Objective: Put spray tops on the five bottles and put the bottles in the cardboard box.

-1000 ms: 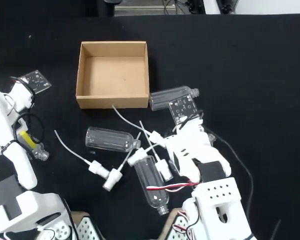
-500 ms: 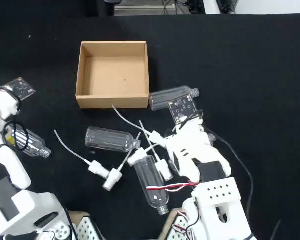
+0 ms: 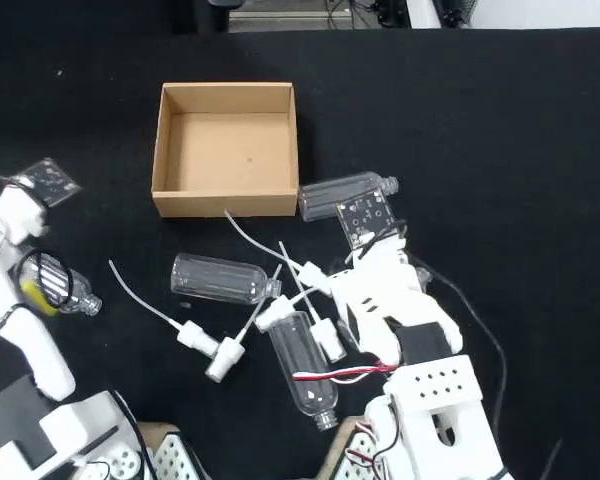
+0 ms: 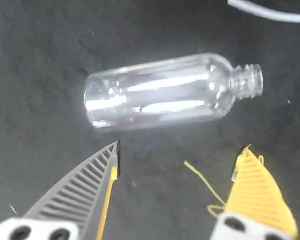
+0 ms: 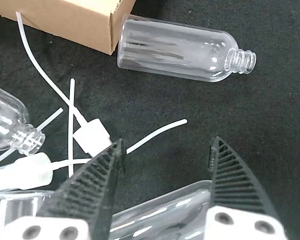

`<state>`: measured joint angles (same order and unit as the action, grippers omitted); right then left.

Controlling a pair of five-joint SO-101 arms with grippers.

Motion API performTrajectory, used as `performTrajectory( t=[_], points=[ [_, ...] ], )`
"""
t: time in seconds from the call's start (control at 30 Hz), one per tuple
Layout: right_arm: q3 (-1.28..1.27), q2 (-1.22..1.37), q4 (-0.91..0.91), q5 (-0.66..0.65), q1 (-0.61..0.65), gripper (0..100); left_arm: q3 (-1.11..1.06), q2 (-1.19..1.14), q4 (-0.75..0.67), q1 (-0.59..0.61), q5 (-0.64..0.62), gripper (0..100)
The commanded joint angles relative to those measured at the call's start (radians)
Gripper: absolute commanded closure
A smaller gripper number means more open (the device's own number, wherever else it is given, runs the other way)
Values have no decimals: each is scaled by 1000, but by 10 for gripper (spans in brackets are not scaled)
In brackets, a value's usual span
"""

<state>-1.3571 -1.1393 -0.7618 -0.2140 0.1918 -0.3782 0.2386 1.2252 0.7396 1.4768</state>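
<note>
Clear uncapped bottles lie on the black table: one (image 3: 345,195) against the cardboard box (image 3: 225,200), one (image 3: 223,278) in the middle, one (image 3: 305,368) nearer the front, one (image 3: 60,287) at the far left. Several white spray tops (image 3: 198,336) with long tubes lie scattered between them. My left gripper (image 4: 177,165) hangs open just over the far-left bottle (image 4: 160,92), which lies beyond its fingertips. My right gripper (image 5: 165,150) is open above a spray top (image 5: 92,135) and a bottle's base (image 5: 160,212); the bottle by the box (image 5: 182,47) lies ahead of it.
The cardboard box (image 5: 65,20) is open and holds nothing. Tubes of the spray tops (image 3: 250,235) cross each other in front of it. A loose yellow thread (image 4: 205,187) hangs from the yellow finger of my left gripper. Bare black table stretches to the right and back.
My left arm swung toward the table's left edge and then settled over the far-left bottle, which now shows more fully. The right arm and the other objects stayed still.
</note>
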Motion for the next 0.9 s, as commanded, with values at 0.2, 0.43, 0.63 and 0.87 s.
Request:
performTrajectory(
  t=[0.2, 0.43, 0.63, 0.87],
  points=[
    [7, -25, 17, 5, 3, 754, -58, 25, -152, -50, 242, 649],
    [7, -25, 17, 5, 3, 754, -249, 25, -456, -36, 253, 650],
    [7, -25, 21, 5, 3, 754, -349, 26, -608, -50, 247, 650],
    [7, -25, 18, 5, 3, 754, -372, 26, -601, -67, 224, 650]
  ],
)
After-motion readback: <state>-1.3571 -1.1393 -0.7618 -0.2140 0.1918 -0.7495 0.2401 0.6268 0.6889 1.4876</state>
